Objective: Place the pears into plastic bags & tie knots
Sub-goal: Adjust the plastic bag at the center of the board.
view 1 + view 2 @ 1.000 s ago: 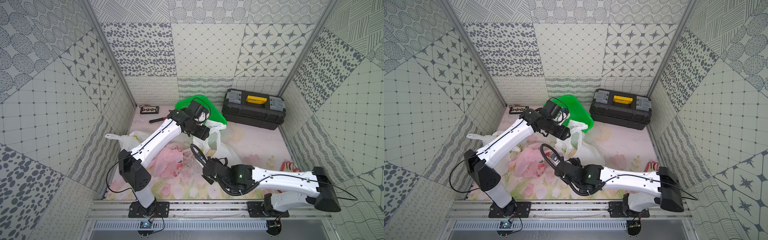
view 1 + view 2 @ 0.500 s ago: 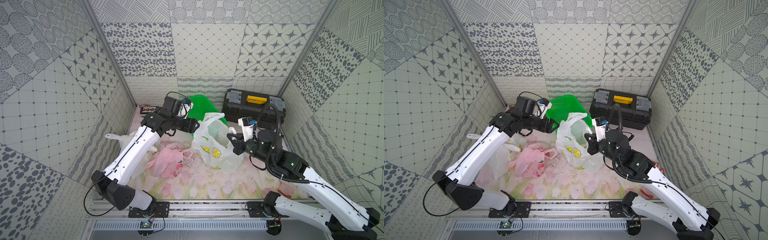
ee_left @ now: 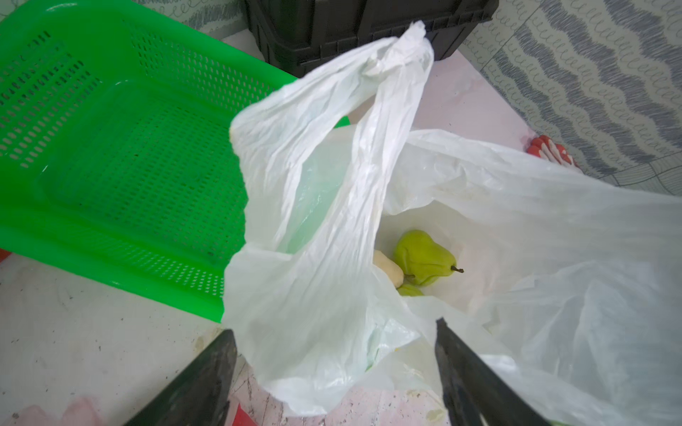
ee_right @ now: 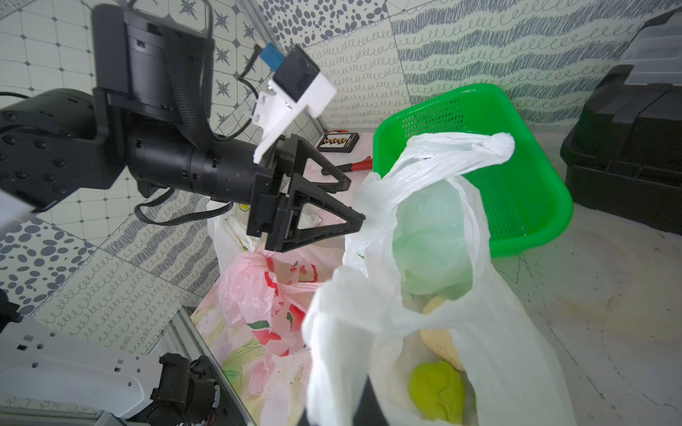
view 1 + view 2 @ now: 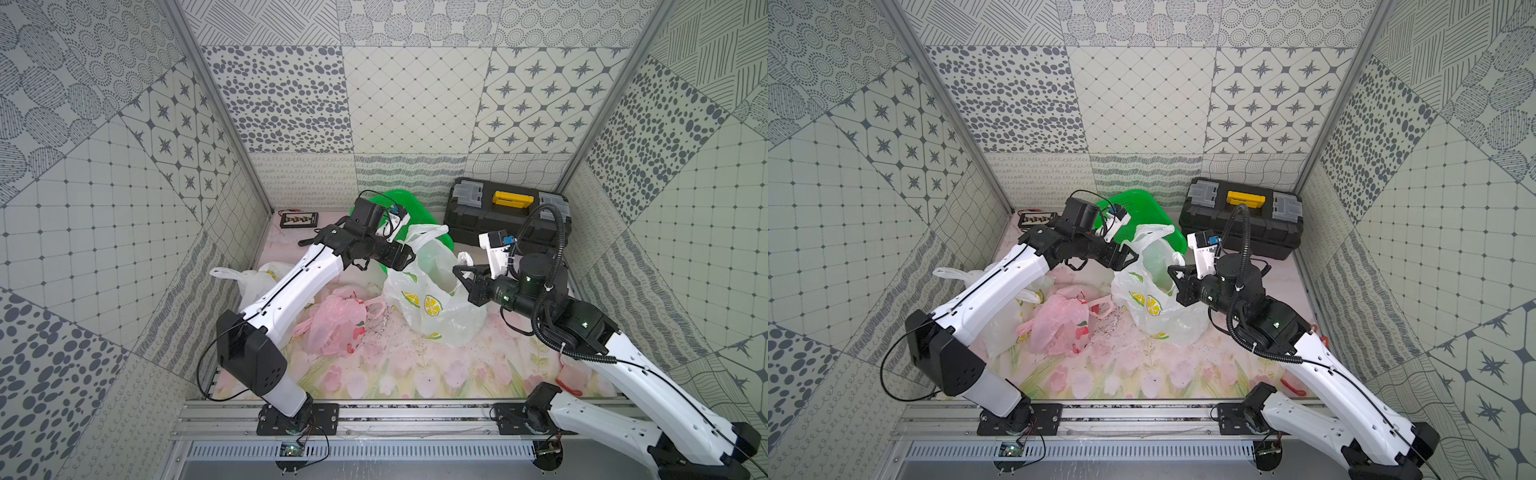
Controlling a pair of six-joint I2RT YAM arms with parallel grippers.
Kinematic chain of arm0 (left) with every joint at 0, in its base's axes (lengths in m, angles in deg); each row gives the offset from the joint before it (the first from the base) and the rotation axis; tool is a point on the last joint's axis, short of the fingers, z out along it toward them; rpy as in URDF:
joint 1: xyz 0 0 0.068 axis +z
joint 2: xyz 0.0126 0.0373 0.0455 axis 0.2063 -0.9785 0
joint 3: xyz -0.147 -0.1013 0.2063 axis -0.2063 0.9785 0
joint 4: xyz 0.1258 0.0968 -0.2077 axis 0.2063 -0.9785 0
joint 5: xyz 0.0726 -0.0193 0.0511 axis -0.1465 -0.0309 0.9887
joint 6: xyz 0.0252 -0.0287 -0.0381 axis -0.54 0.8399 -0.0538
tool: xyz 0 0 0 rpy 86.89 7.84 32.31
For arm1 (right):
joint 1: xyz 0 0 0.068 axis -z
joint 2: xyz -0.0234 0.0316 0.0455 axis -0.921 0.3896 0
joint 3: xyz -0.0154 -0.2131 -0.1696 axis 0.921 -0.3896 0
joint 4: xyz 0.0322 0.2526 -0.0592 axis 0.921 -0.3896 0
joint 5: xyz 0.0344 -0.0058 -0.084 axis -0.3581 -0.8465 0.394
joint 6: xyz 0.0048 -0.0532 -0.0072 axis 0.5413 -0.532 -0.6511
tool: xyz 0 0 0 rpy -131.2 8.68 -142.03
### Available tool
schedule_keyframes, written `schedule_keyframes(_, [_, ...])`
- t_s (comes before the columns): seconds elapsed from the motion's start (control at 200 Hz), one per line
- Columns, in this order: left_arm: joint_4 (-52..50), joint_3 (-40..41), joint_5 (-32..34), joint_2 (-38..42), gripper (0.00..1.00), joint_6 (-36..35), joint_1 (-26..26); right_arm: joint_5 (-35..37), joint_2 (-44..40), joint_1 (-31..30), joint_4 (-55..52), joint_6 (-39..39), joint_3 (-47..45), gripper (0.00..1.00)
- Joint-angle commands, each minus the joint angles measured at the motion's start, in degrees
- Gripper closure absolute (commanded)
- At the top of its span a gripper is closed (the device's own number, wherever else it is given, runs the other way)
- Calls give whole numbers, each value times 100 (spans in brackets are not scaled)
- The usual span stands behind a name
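I see my left gripper [image 3: 334, 328] spread wide, white bag [image 3: 332, 206] between its fingers, a green pear [image 3: 420, 258] inside, green basket [image 3: 110, 147] beside.

Two white-and-black arms on a slotted aluminium rail [image 5: 415, 415]
The left arm [image 5: 291, 286] and right arm [image 5: 656, 386] wear white shells dotted with small dark screw holes, joined by black cylindrical joints, and stand on black base plates [image 5: 297, 419] bolted to the rail. A thin black cable [image 5: 198, 370] loops beside the left arm's elbow; the right arm carries a thick ribbed black hose [image 5: 535, 322]. Small green lights [image 5: 505, 297] glow on its joints. The left wrist bears a white camera bracket [image 4: 295, 99] with a blue plug. The left gripper [image 4: 357, 201] is matte black, its fingers [image 4: 324, 225] hollow triangular frames.
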Motion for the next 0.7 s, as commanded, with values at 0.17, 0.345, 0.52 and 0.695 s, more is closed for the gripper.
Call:
schedule_keyframes(0.17, [938,-248,933,-884,48,-673,-261,-236,-30,292,230,201,131,93])
schedule_keyframes(0.345, [1261,269,584,-212,100,-294,-280,-359,-67,553,-10,157,331,93])
schedule_keyframes(0.52, [909,772,204,740,100,566,-521,-570,-81,935,-475,72,802,93])
schedule_keyframes(0.695, [1253,1630,229,1716,100,1339,-1055,-807,-107,1319,-725,162,1041,91])
